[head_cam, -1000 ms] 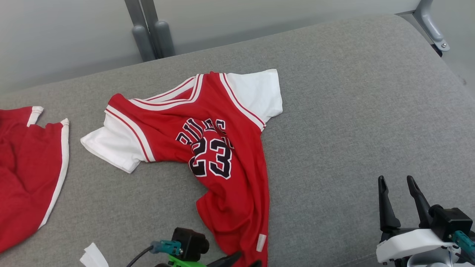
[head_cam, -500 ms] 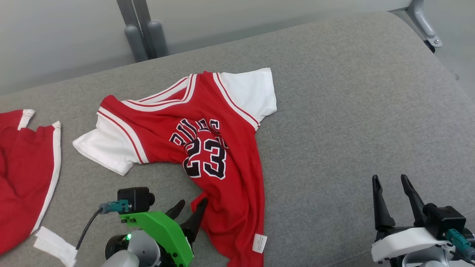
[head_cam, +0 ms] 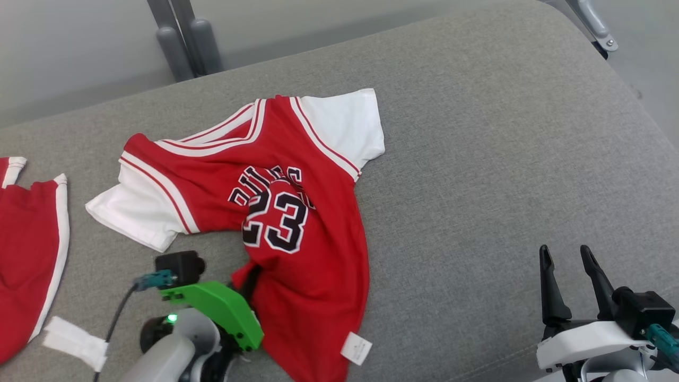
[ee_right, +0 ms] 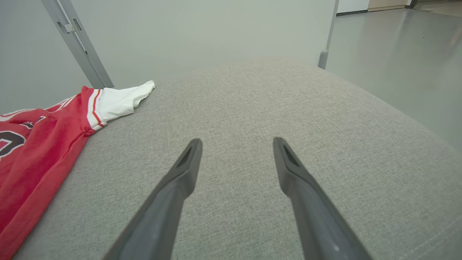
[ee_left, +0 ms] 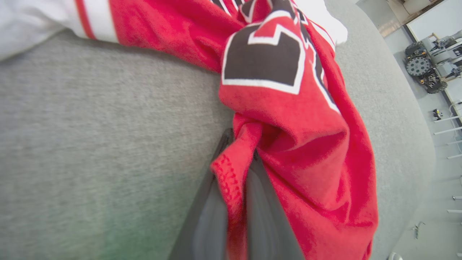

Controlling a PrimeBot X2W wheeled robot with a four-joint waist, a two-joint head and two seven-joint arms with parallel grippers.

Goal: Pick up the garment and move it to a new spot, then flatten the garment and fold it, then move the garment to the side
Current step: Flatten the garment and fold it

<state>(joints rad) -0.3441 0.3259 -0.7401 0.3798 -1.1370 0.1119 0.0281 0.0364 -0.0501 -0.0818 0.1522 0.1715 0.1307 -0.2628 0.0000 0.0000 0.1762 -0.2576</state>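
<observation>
The garment, a red jersey (head_cam: 297,223) with white sleeves and a black "23", lies crumpled on the grey cushion (head_cam: 504,159), collar toward the far side. My left gripper (head_cam: 253,275), under its green housing, is shut on the jersey's lower left edge. In the left wrist view the red hem (ee_left: 231,180) is pinched between the two dark fingers of that gripper (ee_left: 242,148). My right gripper (head_cam: 565,254) stands open over bare cushion at the lower right, well apart from the jersey. The right wrist view shows the right gripper (ee_right: 236,144) holding nothing, with the jersey (ee_right: 39,151) off to its left.
Red shorts (head_cam: 26,249) with white trim lie at the left edge, and a white slip (head_cam: 74,342) rests in front of them. Grey metal posts (head_cam: 180,37) stand behind the cushion, with a bracket (head_cam: 594,24) at the far right corner. The cushion's right side curves away.
My left gripper has moved from the bottom edge to the jersey's lower left edge and shut on it, bunching the cloth. The head camera has shifted; the right gripper stays open.
</observation>
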